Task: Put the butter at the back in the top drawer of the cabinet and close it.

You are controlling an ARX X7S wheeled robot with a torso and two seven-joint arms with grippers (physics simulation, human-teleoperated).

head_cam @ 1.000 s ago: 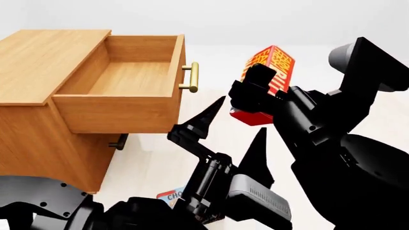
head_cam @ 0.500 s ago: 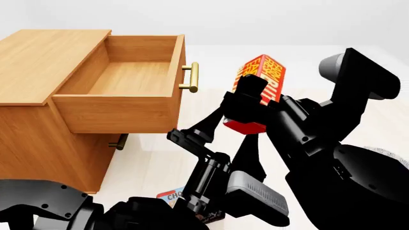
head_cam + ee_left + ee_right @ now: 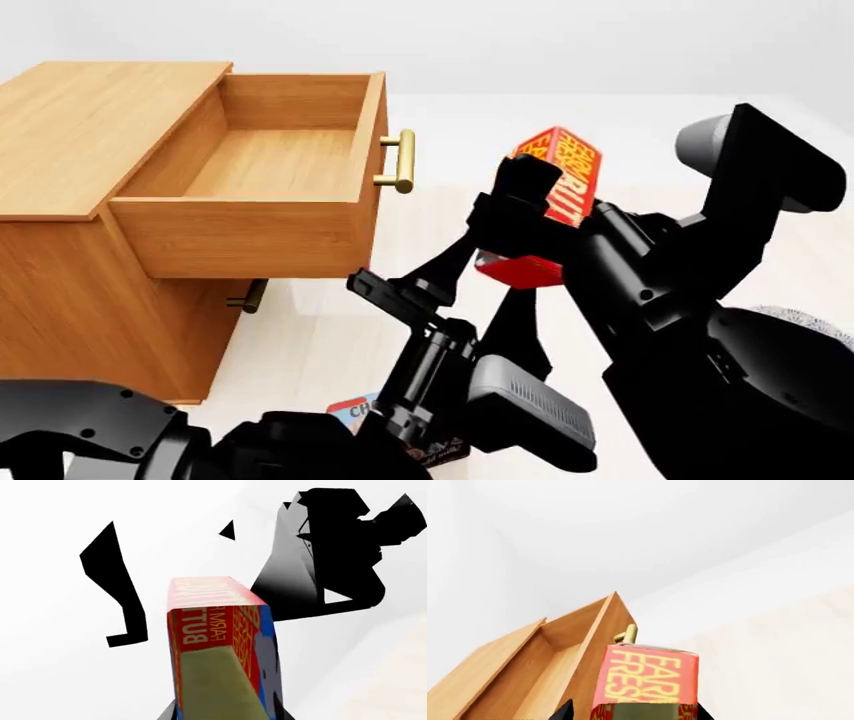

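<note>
While the right tool (image 3: 514, 225) gapes around the butter (image 3: 567, 185), hiding its lower half, the left tool (image 3: 487, 275) grips it

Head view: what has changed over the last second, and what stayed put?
The right end effector, now open around the butter, swung toward the drawer then eased back slightly, tilting the carton. The left end effector closed on its lower end. Drawer stays open; cabinet unmoved.

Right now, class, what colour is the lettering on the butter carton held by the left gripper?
Yellow, on the red-orange butter carton, clearest in the right wrist view.
</note>
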